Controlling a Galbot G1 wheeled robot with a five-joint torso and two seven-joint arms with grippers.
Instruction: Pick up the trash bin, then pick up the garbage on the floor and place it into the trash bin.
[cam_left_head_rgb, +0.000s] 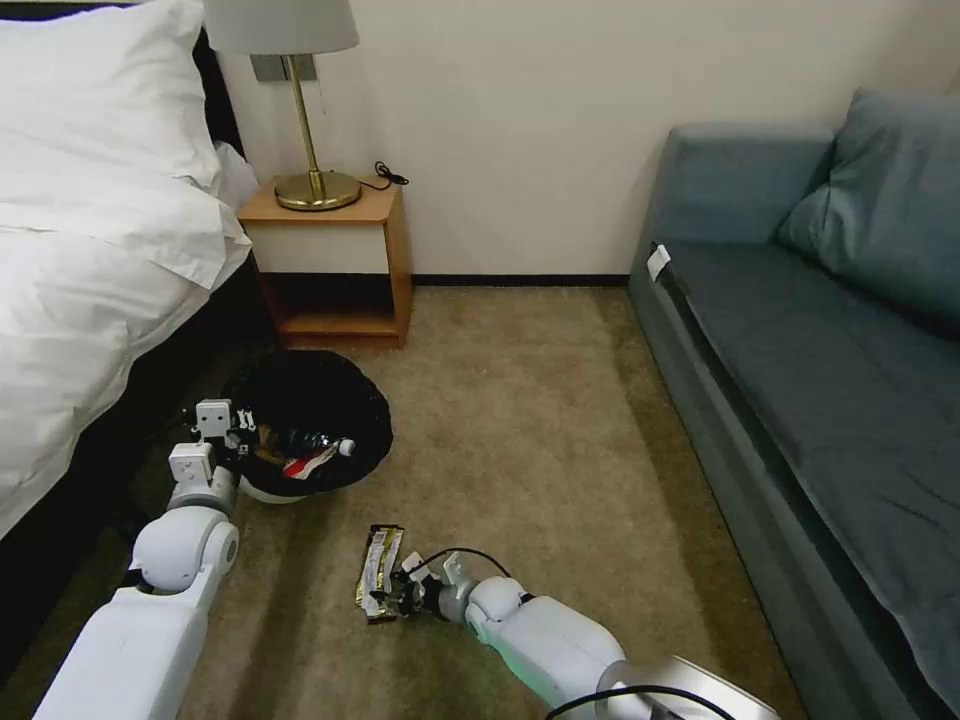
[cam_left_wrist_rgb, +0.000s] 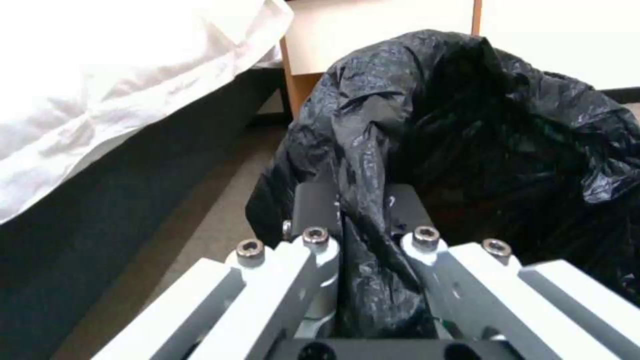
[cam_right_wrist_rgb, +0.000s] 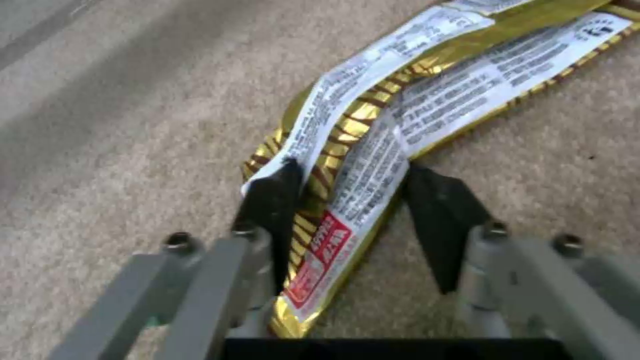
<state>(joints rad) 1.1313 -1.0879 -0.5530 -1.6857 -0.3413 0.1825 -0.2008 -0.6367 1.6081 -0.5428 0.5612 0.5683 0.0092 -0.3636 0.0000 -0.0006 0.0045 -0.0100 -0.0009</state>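
The trash bin (cam_left_head_rgb: 300, 400), white with a crinkly black liner (cam_left_wrist_rgb: 467, 125), sits by the bed. My left gripper (cam_left_head_rgb: 237, 432) is shut on its left rim, and the liner is pinched between the fingers (cam_left_wrist_rgb: 313, 205). Inside lie a clear bottle (cam_left_head_rgb: 322, 443) and a red-and-white wrapper (cam_left_head_rgb: 306, 466). A dark-and-gold flat wrapper (cam_left_head_rgb: 378, 570) lies on the carpet in front of the bin. My right gripper (cam_left_head_rgb: 396, 598) is down at its near end, open, with the fingers (cam_right_wrist_rgb: 273, 200) on either side of the wrapper (cam_right_wrist_rgb: 373, 150).
The bed (cam_left_head_rgb: 90, 280) with its white duvet runs along the left. A wooden nightstand (cam_left_head_rgb: 330, 260) with a brass lamp (cam_left_head_rgb: 310, 150) stands at the wall. A grey-blue sofa (cam_left_head_rgb: 830, 330) lines the right. Open carpet (cam_left_head_rgb: 540, 420) lies between.
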